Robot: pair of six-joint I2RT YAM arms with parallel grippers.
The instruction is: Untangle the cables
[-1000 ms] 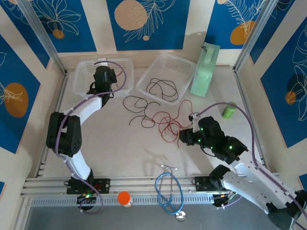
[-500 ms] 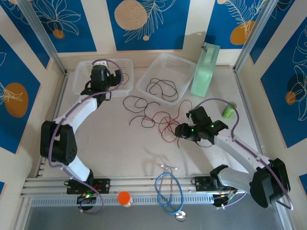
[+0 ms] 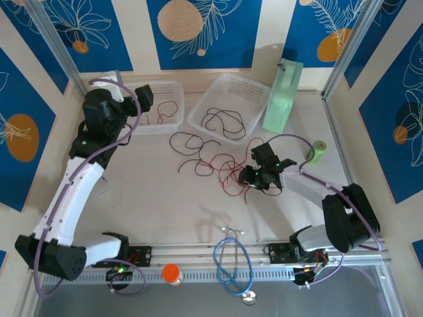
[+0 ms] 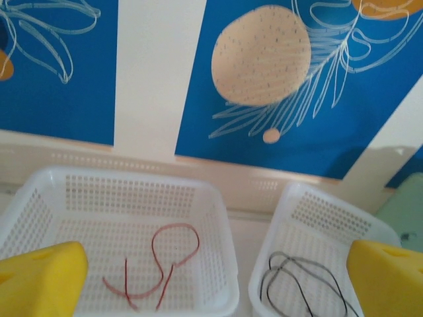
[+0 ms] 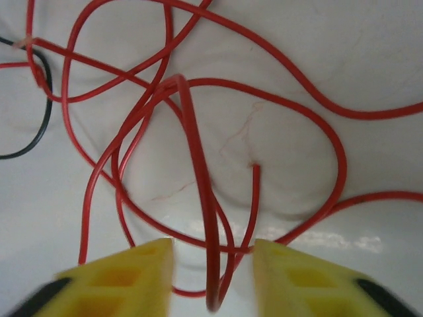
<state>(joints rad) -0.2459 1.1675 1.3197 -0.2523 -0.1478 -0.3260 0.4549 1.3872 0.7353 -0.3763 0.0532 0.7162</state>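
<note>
Straddling one upright red loop of the cables (image 5: pixel 198 165), the right pincer (image 5: pixel 213 254) holds its yellow fingers (image 5: pixel 125 277) partly apart, neither visibly pressing the strand. The tangle sprawls from its tips leftward and farther across the worktop (image 3: pixel 152 198), its red strands too knotted to count. Beyond, the left pincer (image 4: pixel 211 277) gapes wide and empty before two white baskets, the left basket (image 4: pixel 132 175) holding one red cable (image 4: pixel 162 264) curled into a loose loop, the right basket (image 4: pixel 324 214) one looped black cable (image 4: pixel 304 284).
</note>
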